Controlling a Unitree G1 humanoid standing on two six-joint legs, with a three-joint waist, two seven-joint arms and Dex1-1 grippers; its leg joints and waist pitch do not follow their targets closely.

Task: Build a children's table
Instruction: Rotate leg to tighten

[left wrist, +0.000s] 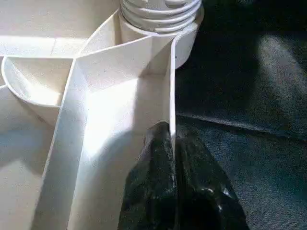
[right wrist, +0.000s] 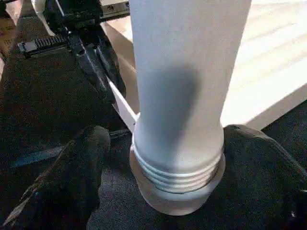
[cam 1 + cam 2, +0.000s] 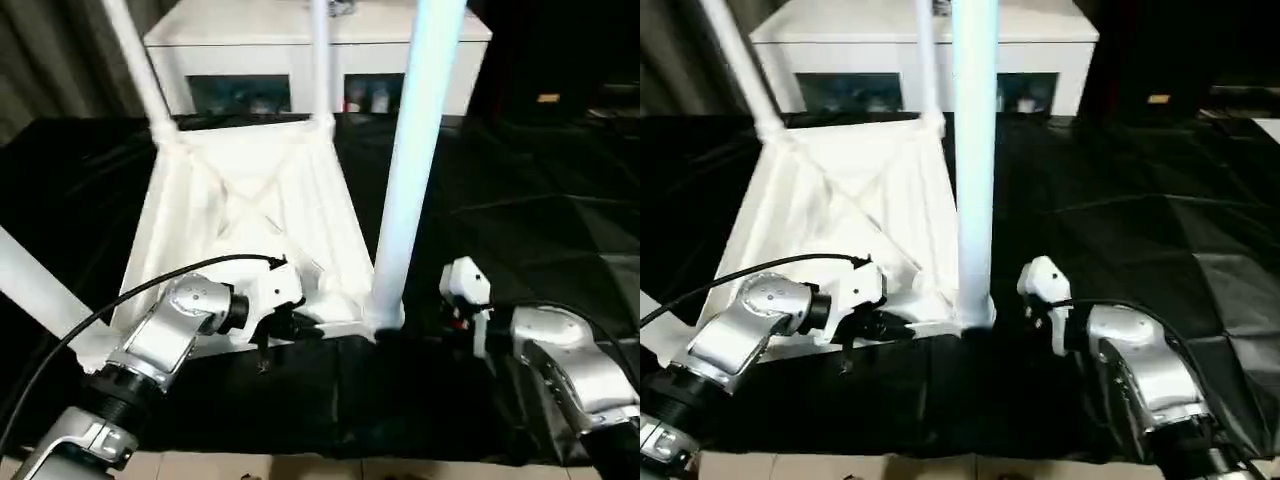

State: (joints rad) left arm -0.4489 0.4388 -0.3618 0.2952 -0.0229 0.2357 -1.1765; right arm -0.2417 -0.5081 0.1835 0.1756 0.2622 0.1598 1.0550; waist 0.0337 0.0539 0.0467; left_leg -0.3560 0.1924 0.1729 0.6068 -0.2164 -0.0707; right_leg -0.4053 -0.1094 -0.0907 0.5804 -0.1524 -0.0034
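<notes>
The left claw (image 1: 172, 143) is pinched tight on the thin side wall of the table top (image 3: 250, 215). One bumpy black finger (image 1: 153, 187) sits inside the wall and the other sits outside it. The wall is smooth, hard white plastic, flat and thin like a ruler.

The right claw (image 2: 163, 158) is spread wide and holds nothing. Its two dark, rough fingers (image 2: 72, 177) stand one on each side of the near leg (image 3: 410, 170), close to the bottom of the leg. I cannot tell if they touch it.

The near leg is a long, round, smooth white tube. It stands straight up in a round corner cup (image 2: 177, 199), and ring-shaped screw grooves show at its foot.

The table lies upside down on a black cloth (image 3: 530, 190), right in front of the robot. Thin white ribs cross its underside and make little boxes. A curved rib (image 1: 29, 96) forms a small bowl shape. A far leg (image 3: 321, 60) stands up from a back corner. Another leg (image 3: 135, 65) leans out at the back left, and one leg (image 3: 35, 290) sticks out low on the left.

The cloth looks thin and a bit shiny, with creases. Behind the table is a white cabinet (image 3: 250, 40) with dark glass fronts. The robot's forearms (image 3: 170, 335) are shiny silver and rounded.
</notes>
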